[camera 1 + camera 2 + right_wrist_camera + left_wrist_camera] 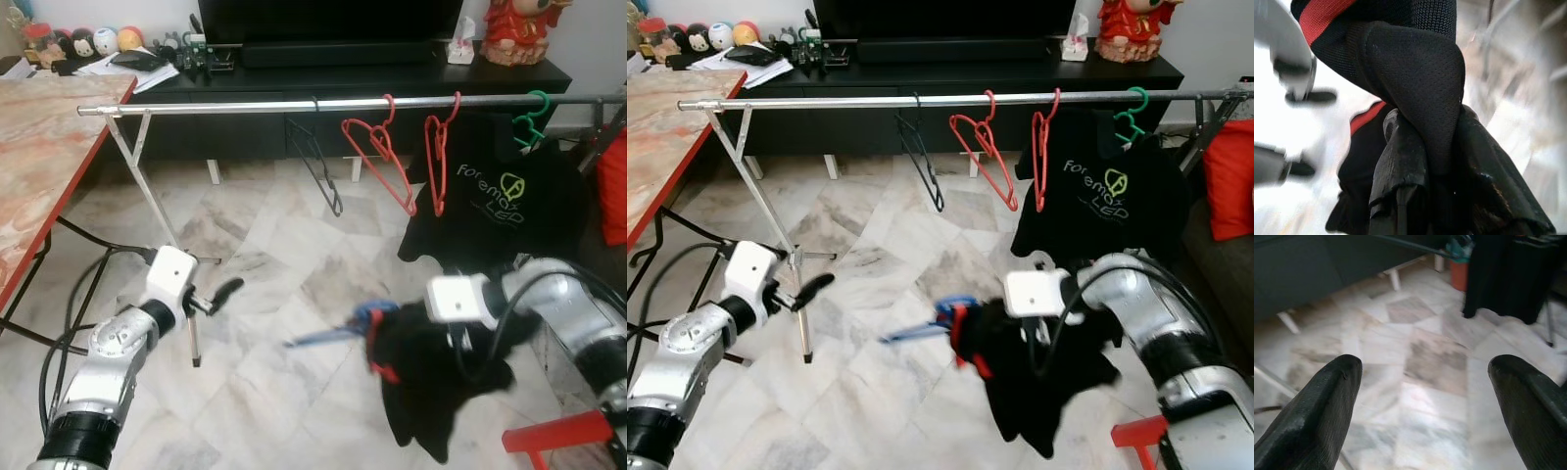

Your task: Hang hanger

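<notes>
A pale marble floor (265, 294) with grey and tan veining runs across the room, glossy enough to catch the light. Along the far wall sits a low black TV cabinet (392, 78) with a tissue box (460, 51) and a red figurine (514, 29) on top. On the robot's left is a table (39, 147) with a reddish marbled top and red edge, small toy figures (88, 41) and papers on the cabinet beyond it.

A silver clothes rail (294, 104) stretches across the room in front of the cabinet, on slanted legs. From it hang a black wire hanger (318, 166), two bare red hangers (377, 152) and a green hanger (534, 117) carrying a black T-shirt (500, 206) with a pale printed logo.

The right gripper (392, 328) is low over the floor, well below the rail, clamped on a black garment with red trim (1038, 382) that drapes down from it. A blue hanger (926, 328) pokes out of the bundle toward the robot's left; it is blurred, so how it sits in the cloth I cannot quite tell. In the right wrist view the mesh fabric wraps right over the fingers (1400, 161).

The left gripper (217, 296) hovers above the floor near the rail's leg, its fingers (1317, 416) spread wide apart with nothing between them.
</notes>
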Motion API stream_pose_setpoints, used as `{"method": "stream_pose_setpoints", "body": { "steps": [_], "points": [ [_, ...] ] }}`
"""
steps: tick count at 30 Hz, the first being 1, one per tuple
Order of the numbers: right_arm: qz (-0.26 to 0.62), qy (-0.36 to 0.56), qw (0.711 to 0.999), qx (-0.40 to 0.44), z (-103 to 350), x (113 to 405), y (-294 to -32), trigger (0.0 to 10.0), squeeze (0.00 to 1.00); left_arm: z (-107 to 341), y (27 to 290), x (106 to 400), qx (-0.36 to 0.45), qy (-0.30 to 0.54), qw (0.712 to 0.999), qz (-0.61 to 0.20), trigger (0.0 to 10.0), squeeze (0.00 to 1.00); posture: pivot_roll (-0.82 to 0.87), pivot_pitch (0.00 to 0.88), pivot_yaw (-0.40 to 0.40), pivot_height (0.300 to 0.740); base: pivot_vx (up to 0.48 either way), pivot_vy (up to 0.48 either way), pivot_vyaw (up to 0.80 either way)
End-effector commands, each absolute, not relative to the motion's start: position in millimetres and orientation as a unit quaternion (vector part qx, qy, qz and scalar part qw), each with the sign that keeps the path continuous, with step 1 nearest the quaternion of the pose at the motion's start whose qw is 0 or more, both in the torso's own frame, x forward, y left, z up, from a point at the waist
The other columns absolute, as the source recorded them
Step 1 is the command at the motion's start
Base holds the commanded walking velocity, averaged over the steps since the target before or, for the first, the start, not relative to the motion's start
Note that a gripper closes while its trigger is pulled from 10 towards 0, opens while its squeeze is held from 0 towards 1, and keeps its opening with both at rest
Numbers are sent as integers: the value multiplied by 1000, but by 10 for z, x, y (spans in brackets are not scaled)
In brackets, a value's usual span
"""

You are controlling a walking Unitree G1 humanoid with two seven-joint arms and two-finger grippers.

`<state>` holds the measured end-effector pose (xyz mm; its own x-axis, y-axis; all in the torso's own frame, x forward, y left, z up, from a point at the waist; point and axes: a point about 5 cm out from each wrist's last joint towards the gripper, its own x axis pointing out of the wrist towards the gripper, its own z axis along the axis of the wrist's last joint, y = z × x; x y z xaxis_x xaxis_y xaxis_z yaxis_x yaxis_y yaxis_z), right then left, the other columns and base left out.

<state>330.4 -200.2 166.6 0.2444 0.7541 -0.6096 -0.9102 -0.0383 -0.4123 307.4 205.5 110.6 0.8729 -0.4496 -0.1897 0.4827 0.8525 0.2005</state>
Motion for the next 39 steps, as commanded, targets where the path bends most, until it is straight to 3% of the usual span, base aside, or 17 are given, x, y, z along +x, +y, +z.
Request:
{"method": "stream_pose_setpoints", "body": {
  "steps": [1, 5, 8, 14, 17, 24, 25, 26, 30, 39],
  "points": [
    [613, 78, 688, -380, 1788, 3309, -2000, 10000, 0, 1064, 2071, 3047, 123, 81, 958, -248, 10000, 0, -80, 90, 30, 740, 0, 0, 0],
    [606, 80, 692, -384, 1766, 3318, -2025, 10000, 0, 1023, 2069, 2990, 126, 92, 950, -271, 10000, 0, -79, 89, 29, 740, 0, 0, 0],
    [601, 91, 696, -382, 1699, 3316, -2039, 10000, 0, 1050, 2114, 3009, 130, 82, 957, -245, 10000, 0, -79, 89, 29, 740, 0, 0, 0],
    [617, 104, 686, -372, 1556, 3235, -1995, 10000, 0, 1164, 2047, 2995, 110, 56, 955, -269, 10000, 0, -74, 93, 30, 740, 0, 0, 0],
    [613, 112, 682, -382, 1500, 3233, -2000, 10000, 0, 1214, 1913, 2866, 104, 68, 923, -363, 10000, 0, -73, 92, 32, 740, 0, 0, 0],
    [611, 119, 681, -385, 1471, 3233, -1990, 10000, 0, 1230, 1858, 2714, 141, 114, 873, -453, 10000, 0, -66, 89, 35, 740, 0, 0, 0],
    [604, 121, 682, -394, 1447, 3244, -1986, 10000, 0, 1210, 1865, 2628, 160, 142, 845, -489, 10000, 0, -66, 88, 36, 740, 0, 0, 0],
    [602, 122, 682, -397, 1439, 3247, -1985, 10000, 0, 1203, 1868, 2600, 167, 151, 837, -499, 10000, 0, -66, 88, 36, 740, 0, 0, 0],
    [598, 118, 687, -395, 1436, 3261, -1957, 10000, 0, 1212, 1852, 2561, 177, 165, 821, -516, 10000, 0, -60, 88, 40, 740, 0, 0, 0],
    [577, 79, 709, -398, 1581, 3353, -1868, 10000, 0, 1199, 1835, 2638, 213, 167, 825, -497, 10000, 0, -63, 92, 50, 740, 0, 0, 0]
  ]
}}
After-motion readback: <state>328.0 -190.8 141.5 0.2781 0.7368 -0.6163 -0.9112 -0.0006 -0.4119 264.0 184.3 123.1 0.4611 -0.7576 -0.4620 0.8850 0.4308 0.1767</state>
